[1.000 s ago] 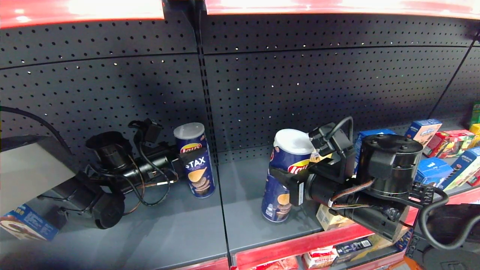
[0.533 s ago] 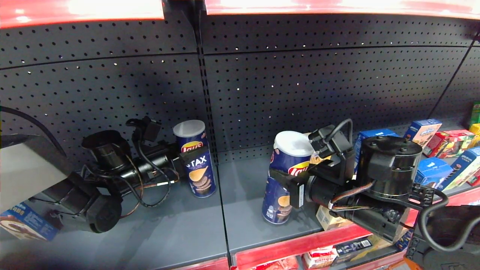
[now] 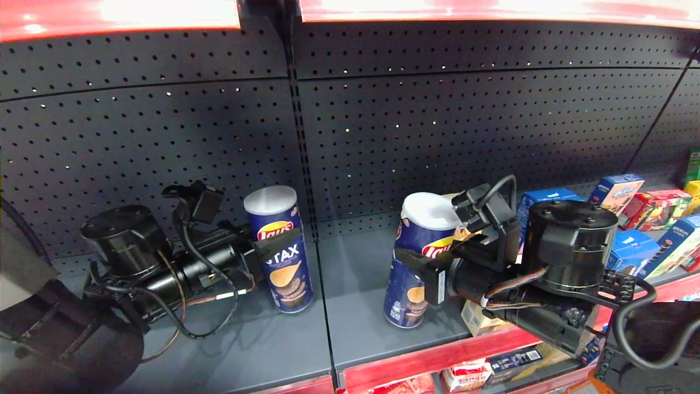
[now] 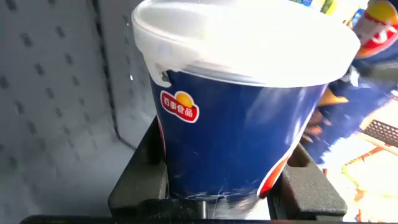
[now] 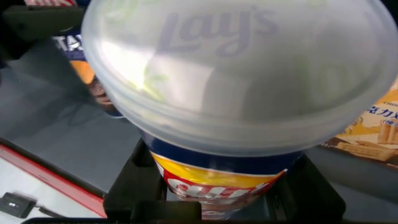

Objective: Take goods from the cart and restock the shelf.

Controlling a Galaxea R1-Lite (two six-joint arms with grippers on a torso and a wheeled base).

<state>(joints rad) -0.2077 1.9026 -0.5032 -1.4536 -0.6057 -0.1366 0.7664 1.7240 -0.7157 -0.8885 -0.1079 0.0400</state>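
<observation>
Two blue chip cans with white lids stand upright on the grey shelf [image 3: 355, 284]. My left gripper [image 3: 276, 243] is shut on the left can [image 3: 280, 262], gripping it at mid height from the left. In the left wrist view that can [image 4: 236, 106] sits between the black fingers [image 4: 140, 186]. My right gripper [image 3: 411, 258] is shut on the right can [image 3: 418, 235], coming in from the right near the shelf's front. The right wrist view looks down on that can's lid [image 5: 236, 68], with a finger [image 5: 134, 180] on each side.
A perforated dark back wall [image 3: 437, 126] closes the shelf. Blue and red boxes [image 3: 629, 219] crowd the shelf's right end, and a beige box [image 3: 476, 320] lies under my right arm. The red shelf edge [image 3: 437, 355] runs along the front, with packets [image 3: 465, 377] below.
My left arm has drawn back toward the shelf's front, bringing the left can a little forward and leftward. The right arm and its can have barely shifted.
</observation>
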